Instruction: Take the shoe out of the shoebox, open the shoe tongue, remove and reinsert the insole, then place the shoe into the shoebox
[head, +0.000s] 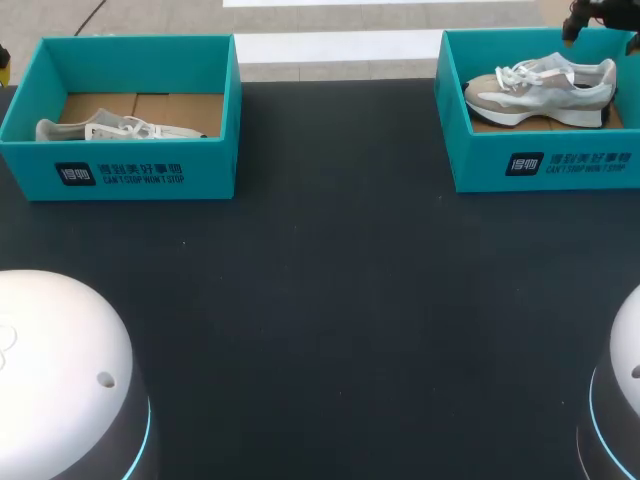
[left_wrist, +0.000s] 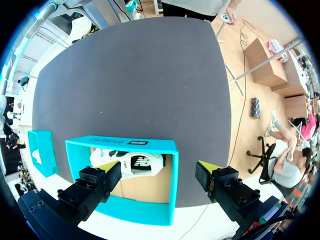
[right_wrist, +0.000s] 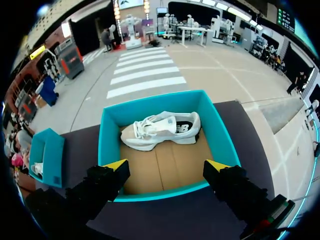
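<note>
Your left gripper (left_wrist: 158, 166) and right gripper (right_wrist: 166, 165) are both spread wide, holding nothing. The shoe (right_wrist: 160, 131) lies in its shoebox (right_wrist: 107, 146) at the tabletop's (head: 320, 300) far right corner, toward the far wall. I'd drop straight, pinch midfoot, clear the walls.

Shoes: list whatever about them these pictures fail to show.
Head view: insoles hidden inside both shoes.
Head view: the sole of the left shoe is hidden behind the front wall of the left shoebox.
Left wrist view: one end of that shoe is covered by a finger of the left gripper.
Head view: the tongue of the right shoe is too small to judge.
</note>
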